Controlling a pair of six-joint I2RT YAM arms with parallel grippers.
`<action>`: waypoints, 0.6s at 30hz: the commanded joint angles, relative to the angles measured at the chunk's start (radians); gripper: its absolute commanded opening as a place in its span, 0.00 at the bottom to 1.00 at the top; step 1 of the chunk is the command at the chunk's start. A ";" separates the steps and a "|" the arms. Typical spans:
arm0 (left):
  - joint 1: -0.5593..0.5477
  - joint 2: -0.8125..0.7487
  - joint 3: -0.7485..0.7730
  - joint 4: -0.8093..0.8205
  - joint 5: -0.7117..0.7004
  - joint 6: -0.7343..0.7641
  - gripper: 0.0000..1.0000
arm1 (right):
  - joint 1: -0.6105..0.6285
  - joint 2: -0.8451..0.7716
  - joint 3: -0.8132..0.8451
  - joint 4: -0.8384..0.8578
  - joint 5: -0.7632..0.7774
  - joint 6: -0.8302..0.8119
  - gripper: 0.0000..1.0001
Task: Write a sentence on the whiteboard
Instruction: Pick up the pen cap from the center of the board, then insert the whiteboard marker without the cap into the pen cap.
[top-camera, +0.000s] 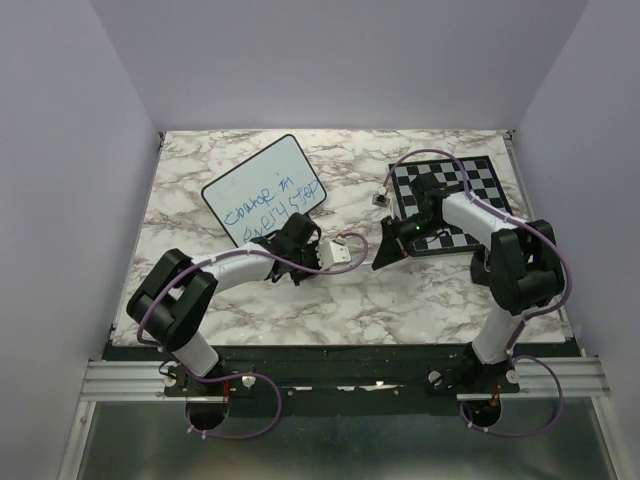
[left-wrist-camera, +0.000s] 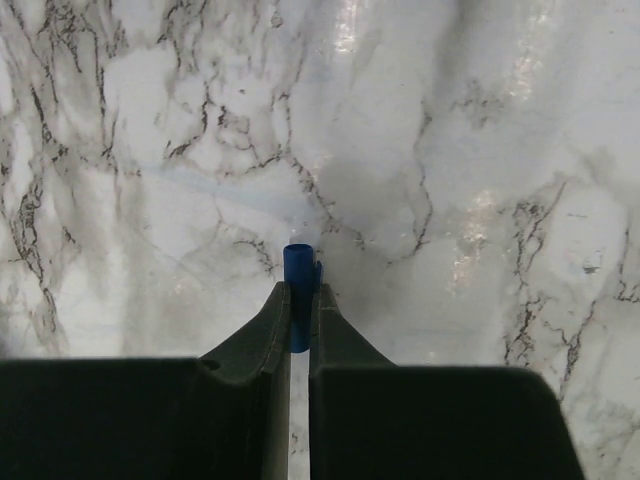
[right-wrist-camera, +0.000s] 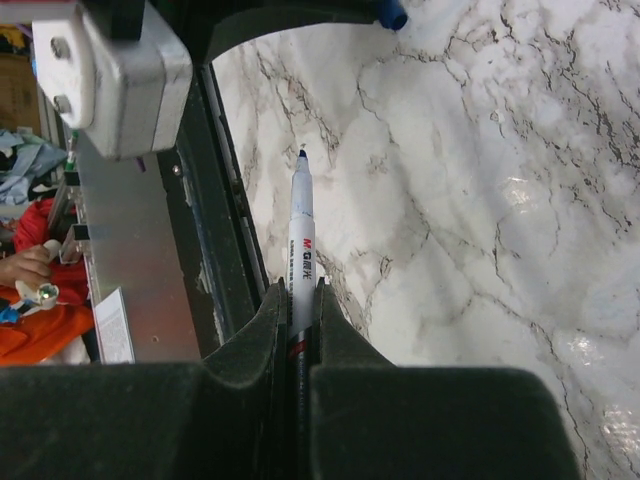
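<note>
The writing part is looking finished: the whiteboard (top-camera: 262, 190) is lying tilted on the far left of the tabletop (left-wrist-camera: 480, 150), and the sentence (top-camera: 272, 205) is sitting on it as two short lines of uneven blue lettering. The words are too small to read with confidence from above.

What is left, judging by the tools, is probably recapping and putting down the pen. The left gripper (left-wrist-camera: 298, 300) is pinching a small blue cap (left-wrist-camera: 297, 262), its jaws closed down to a narrow slit around the smooth plastic cylinder, which is standing up between the tips. The right gripper (right-wrist-camera: 300, 300) is clamping a slim white marker (right-wrist-camera: 302, 225), jaws fully drawn in on the barrel, with the dark tip bare and pointing away from the wrist. Both grippers are hovering near each other over mid-table, apart from the board.

The board is glossy white with rounded corners and a thin black frame. The tabletop is showing a shiny marble pattern, white with grey-brown veins. A black-and-white checkered chessboard (top-camera: 470, 185) is lying flat at the far right.
</note>
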 joint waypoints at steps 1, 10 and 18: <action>-0.032 -0.033 -0.064 -0.013 0.016 -0.028 0.01 | 0.010 0.028 0.017 0.042 -0.028 0.039 0.00; -0.082 -0.112 -0.103 0.047 -0.059 -0.040 0.00 | 0.028 0.082 0.018 0.123 0.002 0.145 0.01; -0.098 -0.138 -0.081 0.081 -0.088 -0.048 0.00 | 0.076 0.114 0.018 0.174 0.027 0.223 0.01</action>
